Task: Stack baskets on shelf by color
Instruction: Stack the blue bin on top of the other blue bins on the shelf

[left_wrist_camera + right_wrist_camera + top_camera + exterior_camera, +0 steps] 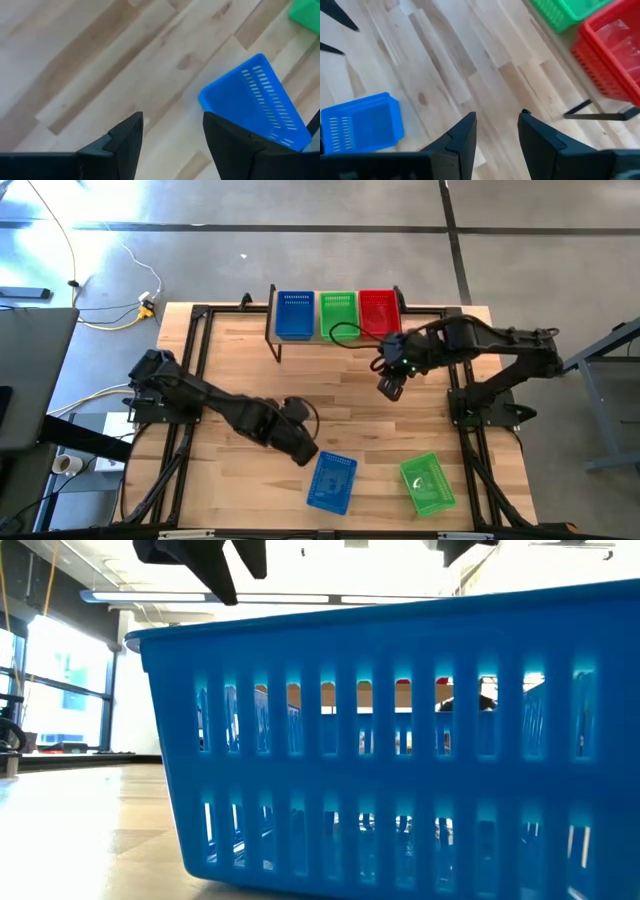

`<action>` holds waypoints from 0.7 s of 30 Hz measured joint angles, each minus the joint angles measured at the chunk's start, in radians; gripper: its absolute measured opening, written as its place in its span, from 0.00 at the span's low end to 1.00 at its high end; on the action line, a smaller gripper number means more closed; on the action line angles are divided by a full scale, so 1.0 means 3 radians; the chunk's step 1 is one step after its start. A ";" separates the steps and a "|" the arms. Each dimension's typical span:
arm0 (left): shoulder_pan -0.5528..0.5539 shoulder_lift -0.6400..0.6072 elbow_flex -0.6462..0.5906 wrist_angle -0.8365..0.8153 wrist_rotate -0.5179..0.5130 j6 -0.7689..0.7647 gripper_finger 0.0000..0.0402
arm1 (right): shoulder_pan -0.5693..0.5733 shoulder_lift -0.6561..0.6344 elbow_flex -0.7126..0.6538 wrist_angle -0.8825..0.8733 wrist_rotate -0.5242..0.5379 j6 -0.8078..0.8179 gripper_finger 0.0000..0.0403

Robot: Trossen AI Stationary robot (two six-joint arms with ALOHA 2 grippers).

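Observation:
On the shelf [274, 332] at the table's far edge stand a blue basket [294, 315], a green basket [338, 315] and a red basket [378, 312] side by side. A loose blue basket [332, 481] and a loose green basket [428, 483] rest on the table near its near edge. My left gripper [303, 453] hovers open just left of the loose blue basket [260, 100]. My right gripper [390, 387] hangs open over bare wood, near side of the shelf's red basket [615, 55]. In the low view the blue basket [400, 740] fills the picture.
Black metal frame rails [190, 350] run along the table's left and right sides. A black cable loop [345, 333] lies by the shelf's green basket. Bare wood [330, 395] spreads across the table's middle between the two arms.

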 joint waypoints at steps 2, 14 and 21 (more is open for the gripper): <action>-0.0054 0.0078 0.0000 0.0043 0.0001 -0.0051 0.49 | 0.0058 0.0011 0.0000 0.0032 0.0008 0.0014 0.32; -0.0174 0.0464 -0.0001 0.0556 0.0138 -0.0220 0.49 | 0.0276 0.0010 -0.0001 0.0036 0.0040 0.0145 0.32; -0.0191 0.0685 0.0000 0.0774 0.0164 -0.0292 0.49 | 0.0388 0.0010 -0.0001 0.0034 0.0111 0.0204 0.32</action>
